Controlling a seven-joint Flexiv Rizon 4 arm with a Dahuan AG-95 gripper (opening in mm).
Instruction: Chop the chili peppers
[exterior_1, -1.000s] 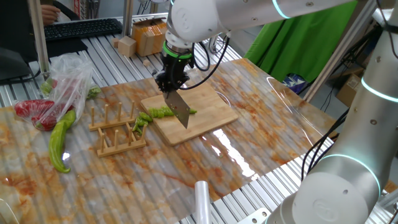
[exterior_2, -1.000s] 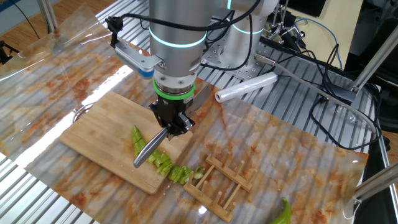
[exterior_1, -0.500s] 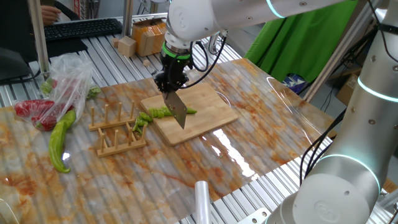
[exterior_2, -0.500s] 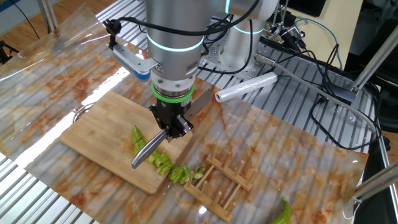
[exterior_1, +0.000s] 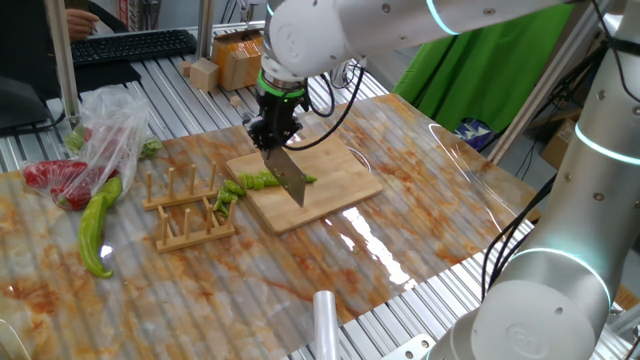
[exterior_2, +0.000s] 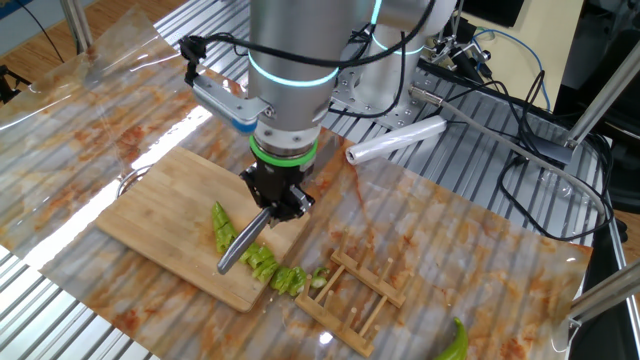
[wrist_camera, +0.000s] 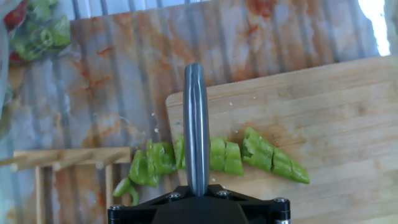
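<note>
A green chili pepper (wrist_camera: 249, 155), cut into several short chunks, lies in a row across the near-left part of the bamboo cutting board (wrist_camera: 323, 118). Some chunks (exterior_1: 228, 192) sit at and just off the board's edge, by the wooden rack. My gripper (exterior_1: 274, 132) is shut on the knife (exterior_1: 288, 176) by its handle. The knife is over the middle of the row of pieces (exterior_2: 262, 262). Seen from the hand, the knife's metal handle crosses the row. The knife (exterior_2: 243, 243) is held about level, well above the board (exterior_2: 170, 205).
A wooden peg rack (exterior_1: 188, 208) stands just left of the board. A pale curved green pepper (exterior_1: 97, 222) and a clear bag with red peppers (exterior_1: 75, 160) lie further left. A plastic-wrap roll (exterior_2: 395, 138) and cables lie near the arm's base.
The knife has not moved; it stays over the chunks. The pieces have not visibly moved.
</note>
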